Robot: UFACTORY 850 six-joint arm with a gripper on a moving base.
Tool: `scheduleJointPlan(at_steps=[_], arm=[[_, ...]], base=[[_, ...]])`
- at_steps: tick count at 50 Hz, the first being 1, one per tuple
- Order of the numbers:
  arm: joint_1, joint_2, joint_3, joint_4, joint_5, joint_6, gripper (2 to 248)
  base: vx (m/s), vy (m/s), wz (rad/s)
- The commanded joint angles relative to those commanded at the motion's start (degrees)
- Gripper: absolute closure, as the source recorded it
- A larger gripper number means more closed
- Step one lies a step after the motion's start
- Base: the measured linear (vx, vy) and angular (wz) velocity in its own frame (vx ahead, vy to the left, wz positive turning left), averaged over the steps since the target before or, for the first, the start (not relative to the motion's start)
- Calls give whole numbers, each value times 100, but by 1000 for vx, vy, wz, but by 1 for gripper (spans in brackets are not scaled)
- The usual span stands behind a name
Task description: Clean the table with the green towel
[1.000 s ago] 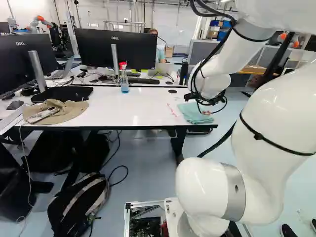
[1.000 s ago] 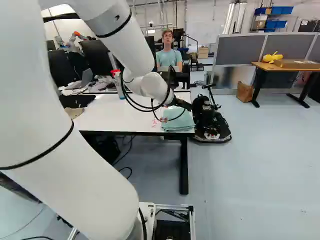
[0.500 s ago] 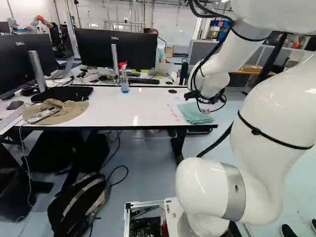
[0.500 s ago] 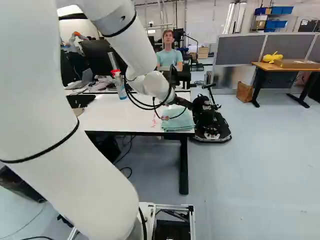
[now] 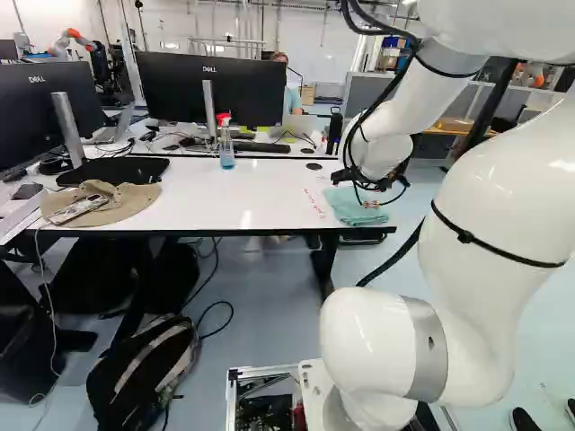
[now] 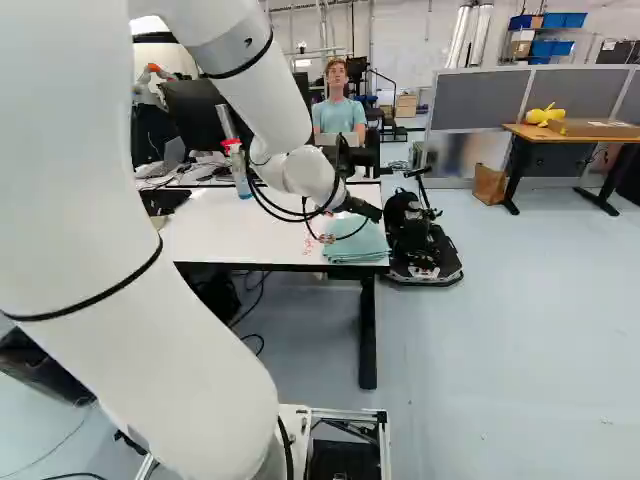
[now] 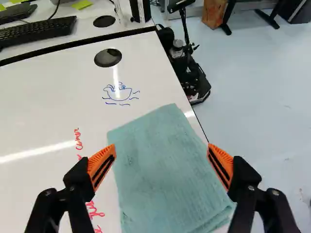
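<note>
Red words (image 7: 77,138) and a drawn boat (image 7: 118,94) are by the towel (image 7: 160,165) on the table (image 7: 43,111), gripper (image 5: 370,205) over it, fingers (image 7: 98,160) spread, floor (image 7: 257,92) beside it

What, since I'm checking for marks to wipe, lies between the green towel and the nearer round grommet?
A blue boat drawing lies between the towel and the grommet, in the wrist view.

The robot's arm (image 5: 485,251) has smooth, rounded white casings, grey collars and dark straps; black cables loop around its wrist end.
</note>
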Motion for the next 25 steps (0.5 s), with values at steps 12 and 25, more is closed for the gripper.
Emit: scheduleJointPlan(at_steps=[12,25], arm=[[0,-215,-42,0,0,0,3],[0,-457,-96,0,0,0,3]], base=[[0,0,0],[0,0,0]])
